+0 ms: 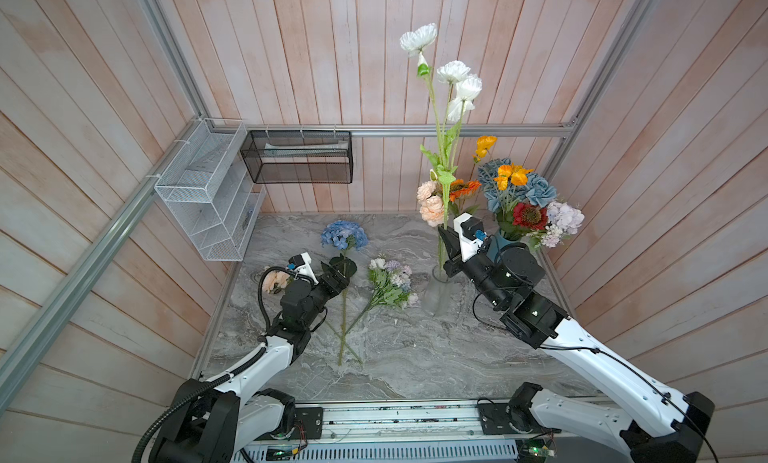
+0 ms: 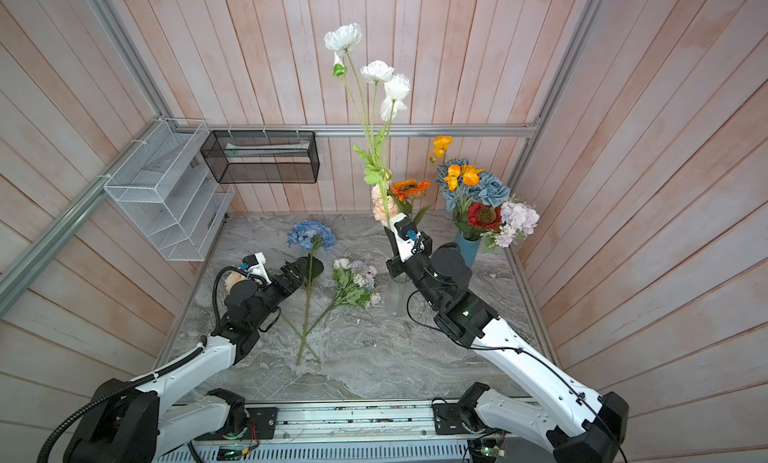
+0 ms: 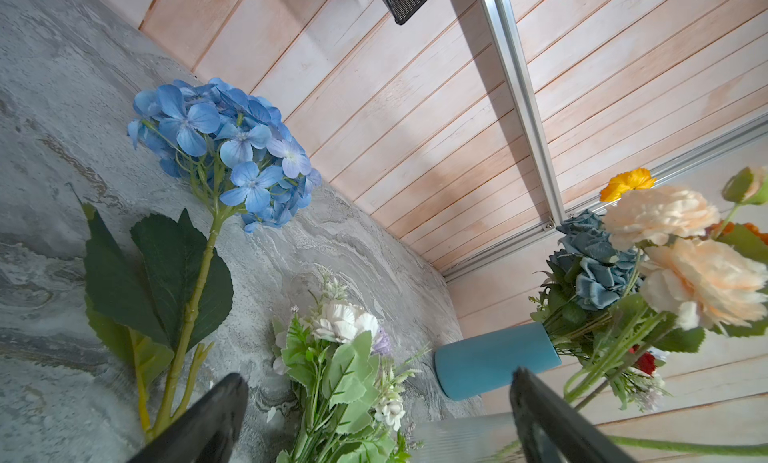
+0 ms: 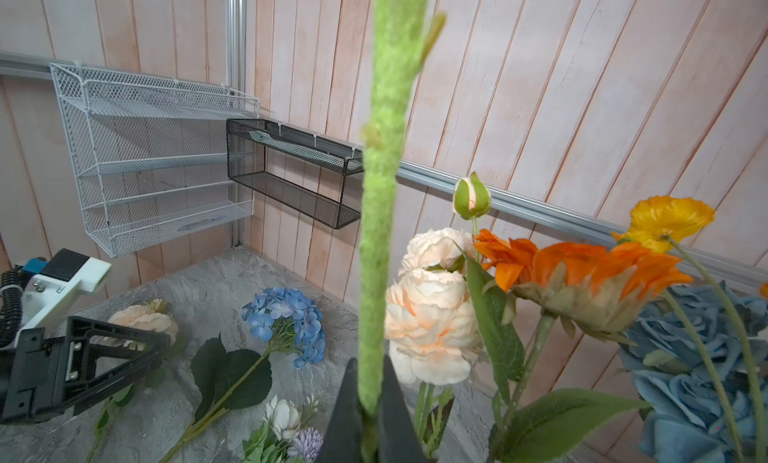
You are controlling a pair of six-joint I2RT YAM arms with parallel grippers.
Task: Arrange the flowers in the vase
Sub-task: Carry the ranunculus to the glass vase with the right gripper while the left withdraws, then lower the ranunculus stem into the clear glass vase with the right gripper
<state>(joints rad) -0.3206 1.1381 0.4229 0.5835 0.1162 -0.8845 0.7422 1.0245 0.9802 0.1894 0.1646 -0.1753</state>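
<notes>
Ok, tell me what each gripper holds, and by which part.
Right gripper: white flower sprig, pinched low on its green stem. Left gripper: open, nothing held.

tabletop (image 1: 436,365) open at front, crossed stems (image 1: 344,340) left, glass vase (image 1: 436,292), blue vase (image 1: 505,238) right

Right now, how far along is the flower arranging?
Done: peach roses and orange daisy stand in the clear vase; the blue vase holds a bunch. In hand: right hand shut on the white flower's stem above the clear vase. To do: blue hydrangea, mixed sprig and peach bloom lie on the table; the open left hand hovers over the hydrangea's stem.
</notes>
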